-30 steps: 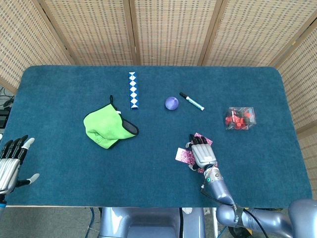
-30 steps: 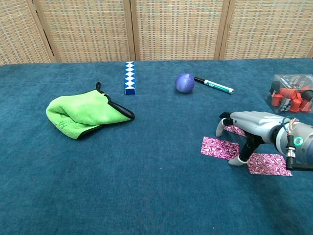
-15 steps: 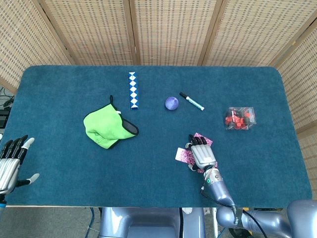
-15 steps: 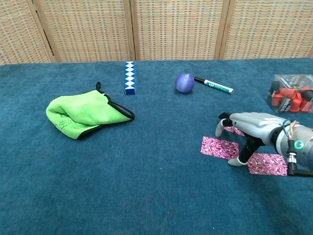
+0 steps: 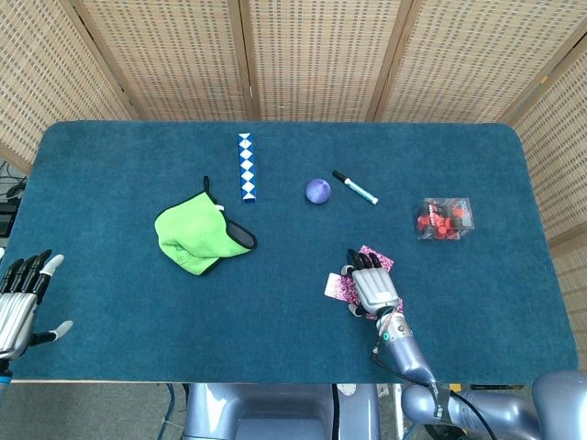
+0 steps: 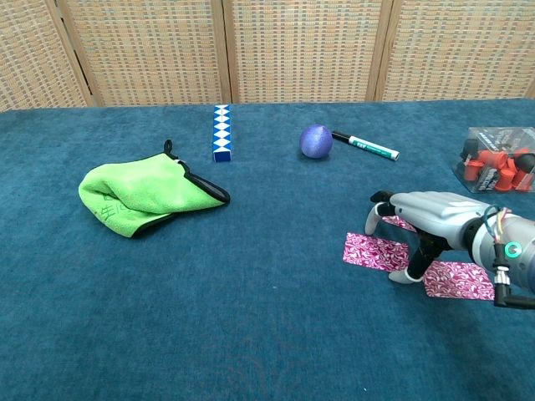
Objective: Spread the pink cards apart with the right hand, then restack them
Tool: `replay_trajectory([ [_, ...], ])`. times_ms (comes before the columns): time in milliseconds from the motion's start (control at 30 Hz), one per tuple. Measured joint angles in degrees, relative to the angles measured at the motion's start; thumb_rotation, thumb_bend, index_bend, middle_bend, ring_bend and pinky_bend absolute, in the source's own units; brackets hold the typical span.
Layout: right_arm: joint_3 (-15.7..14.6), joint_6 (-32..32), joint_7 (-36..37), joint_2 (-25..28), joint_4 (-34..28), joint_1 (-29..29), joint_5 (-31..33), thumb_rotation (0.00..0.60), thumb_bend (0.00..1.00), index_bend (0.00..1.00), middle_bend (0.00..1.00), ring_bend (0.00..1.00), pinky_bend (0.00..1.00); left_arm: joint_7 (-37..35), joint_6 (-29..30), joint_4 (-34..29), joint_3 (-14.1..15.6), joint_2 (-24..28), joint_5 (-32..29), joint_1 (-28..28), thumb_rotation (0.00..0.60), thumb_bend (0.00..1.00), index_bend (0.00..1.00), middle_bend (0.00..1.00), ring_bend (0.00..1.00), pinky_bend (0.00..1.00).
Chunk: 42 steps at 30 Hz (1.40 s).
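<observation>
Three pink patterned cards lie spread on the blue cloth at the front right. In the chest view, one card [image 6: 374, 252] lies left of my right hand [image 6: 430, 219], another [image 6: 458, 281] lies nearer the front, and a third [image 6: 405, 223] peeks out behind the fingers. My right hand [image 5: 374, 286] arches over them palm down, fingertips touching the cards and cloth, gripping nothing. In the head view the cards [image 5: 339, 288] show on both sides of it. My left hand [image 5: 23, 298] hovers with fingers apart off the table's left front corner, holding nothing.
A green cloth [image 5: 197, 238] lies left of centre. Further back sit a blue-and-white folding puzzle [image 5: 246, 166], a purple ball [image 5: 318, 191] and a marker [image 5: 355, 187]. A clear box of red pieces [image 5: 444, 219] stands at the right.
My right hand has shifted very slightly left and toward the front edge; the nearest card has stayed where it was. The left hand has not moved.
</observation>
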Motion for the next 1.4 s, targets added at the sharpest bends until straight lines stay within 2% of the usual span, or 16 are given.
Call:
replay_trajectory([
  [100, -0.1, -0.1, 0.0, 0.0, 0.1, 0.0, 0.1, 0.6, 0.35, 0.54, 0.0, 0.0, 0.02, 0.0, 0.0, 0.0, 0.0, 0.0, 0.0, 0.0, 0.6, 0.04, 0.0, 0.0, 0.0, 0.0],
  [267, 0.1, -0.7, -0.7, -0.1, 0.4, 0.2, 1.4, 0.6, 0.41, 0.54, 0.0, 0.0, 0.02, 0.0, 0.0, 0.0, 0.0, 0.0, 0.0, 0.0, 0.6, 0.04, 0.0, 0.0, 0.0, 0.0],
  [700, 0.3, -0.5, 0.9, -0.4, 1.0, -0.2, -0.2, 0.6, 0.41, 0.59, 0.0, 0.0, 0.02, 0.0, 0.0, 0.0, 0.0, 0.0, 0.0, 0.0, 0.6, 0.04, 0.0, 0.0, 0.0, 0.0],
  [1400, 0.7, -0.4, 1.9, -0.2, 1.5, -0.7, -1.4, 0.6, 0.41, 0.59, 0.0, 0.0, 0.02, 0.1, 0.0, 0.0, 0.0, -0.1, -0.1, 0.0, 0.6, 0.04, 0.0, 0.0, 0.0, 0.0],
])
